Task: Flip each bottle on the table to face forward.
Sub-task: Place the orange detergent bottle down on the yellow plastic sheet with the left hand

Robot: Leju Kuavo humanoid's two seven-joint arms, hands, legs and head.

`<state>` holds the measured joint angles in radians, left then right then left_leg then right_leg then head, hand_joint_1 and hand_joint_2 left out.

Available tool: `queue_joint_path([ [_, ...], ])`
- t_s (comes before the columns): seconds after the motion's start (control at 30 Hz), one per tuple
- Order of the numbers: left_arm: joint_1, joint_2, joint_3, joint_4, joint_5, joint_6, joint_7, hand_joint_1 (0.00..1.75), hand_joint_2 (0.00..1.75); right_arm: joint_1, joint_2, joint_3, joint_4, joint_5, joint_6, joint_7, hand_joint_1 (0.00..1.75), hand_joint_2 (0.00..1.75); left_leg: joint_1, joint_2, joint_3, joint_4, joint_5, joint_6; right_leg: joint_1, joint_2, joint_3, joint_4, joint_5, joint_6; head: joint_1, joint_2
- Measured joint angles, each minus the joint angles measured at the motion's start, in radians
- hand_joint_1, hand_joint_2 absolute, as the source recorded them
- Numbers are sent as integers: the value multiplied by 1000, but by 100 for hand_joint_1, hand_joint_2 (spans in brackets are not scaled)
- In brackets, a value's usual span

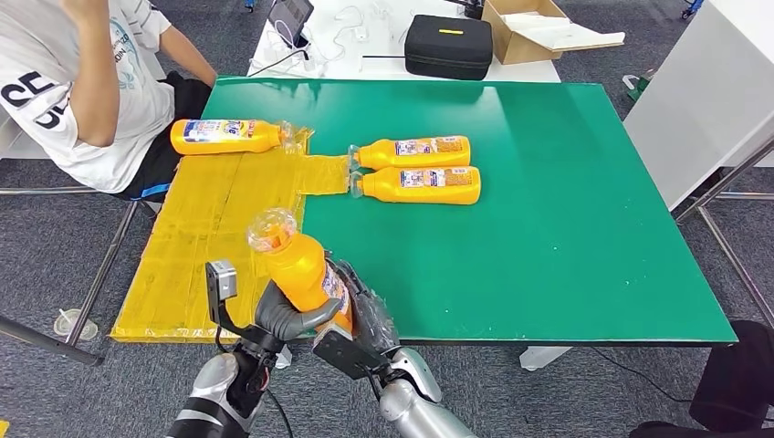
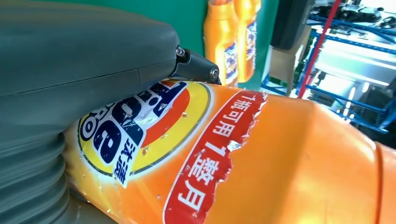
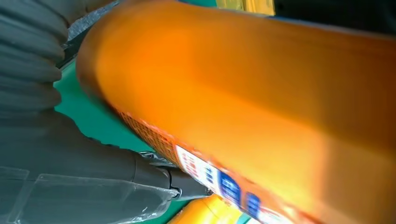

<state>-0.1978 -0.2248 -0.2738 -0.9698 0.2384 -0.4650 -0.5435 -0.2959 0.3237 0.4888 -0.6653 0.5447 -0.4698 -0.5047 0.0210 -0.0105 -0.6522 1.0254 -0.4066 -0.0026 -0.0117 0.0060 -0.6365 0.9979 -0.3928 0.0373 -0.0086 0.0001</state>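
Head view puts the held bottle [image 1: 301, 266] at the lower centre of the frame, raised off the near edge of the green table [image 1: 566, 228], its clear cap tilted toward the upper left. Only the left hand [image 1: 283, 319] grips it, wrapping its thumb across the lower body from the left, and the right hand [image 1: 360, 319] presses against the bottle's right side just beside it. The left wrist view shows the thick grey thumb lying over the bottle's main printed label, so that face is toward the left hand; the right wrist view shows the plainer side with a small-print label, with the right hand's fingers open and straight beside it. How tightly the fingers close I cannot tell.

Three more bottles lie on their sides. One bottle [image 1: 226, 136] rests at the upper left on the yellow mat [image 1: 201, 237], cap pointing right, near a seated person [image 1: 87, 87]. A pair of bottles [image 1: 415, 169] lies side by side, touching, at the upper centre of the frame on the bare green, caps pointing left at the mat's edge.

My judgement: the task is underway, not finished. The pair on the green may already be turned and set aside, though their small labels leave that uncertain. The held bottle is mid-turn, and the one on the mat looks already handled.
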Motion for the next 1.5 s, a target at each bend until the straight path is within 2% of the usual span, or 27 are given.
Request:
queue_joint_path([
  [0.4, 3, -7, 21, -38, 63, -11, 14, 175, 175, 1, 0, -4, -6, -28, -6, 9, 0, 0, 0, 0, 0, 0, 0, 0, 0, 0, 0, 0, 0, 0, 0, 0],
  [0.6, 2, -7, 63, -75, 52, 60, 7, 175, 175, 14, -6, -28, -52, -51, -26, 18, 0, 0, 0, 0, 0, 0, 0, 0, 0, 0, 0, 0, 0, 0, 0, 0],
  [0.7, -6, -6, 99, -98, -13, 167, -30, 175, 175, 38, -16, -50, -123, -71, -35, 10, 0, 0, 0, 0, 0, 0, 0, 0, 0, 0, 0, 0, 0, 0, 0, 0],
  [0.83, -41, 2, 153, -110, -171, 370, -95, 175, 175, 81, -33, -70, -263, -85, -63, -26, 0, 0, 0, 0, 0, 0, 0, 0, 0, 0, -1, 0, 0, 0, 0, 0],
  [1.03, -139, 29, 224, -73, -432, 701, -151, 175, 175, 153, -49, -66, -510, -99, -180, -121, 0, 0, 0, 0, -1, 0, 1, 0, 0, 0, -1, 0, 0, 0, 0, 0],
  [1.17, -188, 45, 253, -26, -482, 767, -154, 175, 175, 176, -53, -53, -610, -102, -208, -140, 0, 0, 0, 0, -1, 0, 1, 0, 0, 0, -1, 0, 0, 0, 0, 0],
  [1.23, -211, 55, 259, 7, -541, 834, -153, 175, 175, 184, -55, -47, -644, -120, -218, -163, 0, 0, 0, 0, -1, 0, 1, 0, 0, 0, -1, 0, 0, 0, 0, 0],
  [1.33, -264, 79, 258, 93, -724, 993, -119, 175, 175, 192, -55, -37, -689, -160, -224, -187, 0, 0, 0, 0, -1, 0, 1, 0, 0, 0, -2, 0, 0, 0, 0, 0],
  [1.4, -308, 103, 241, 167, -888, 1065, -58, 175, 175, 194, -56, -33, -712, -189, -224, -189, 0, 0, 0, 0, -1, 0, 1, 0, 0, 0, -1, 0, 0, 0, 0, 0],
  [1.5, -368, 146, 177, 288, -1123, 1036, 54, 175, 175, 194, -59, -29, -733, -231, -216, -190, 0, 0, 0, 0, -1, 0, 2, -1, 0, 0, -1, 0, 1, 0, 0, 0],
])
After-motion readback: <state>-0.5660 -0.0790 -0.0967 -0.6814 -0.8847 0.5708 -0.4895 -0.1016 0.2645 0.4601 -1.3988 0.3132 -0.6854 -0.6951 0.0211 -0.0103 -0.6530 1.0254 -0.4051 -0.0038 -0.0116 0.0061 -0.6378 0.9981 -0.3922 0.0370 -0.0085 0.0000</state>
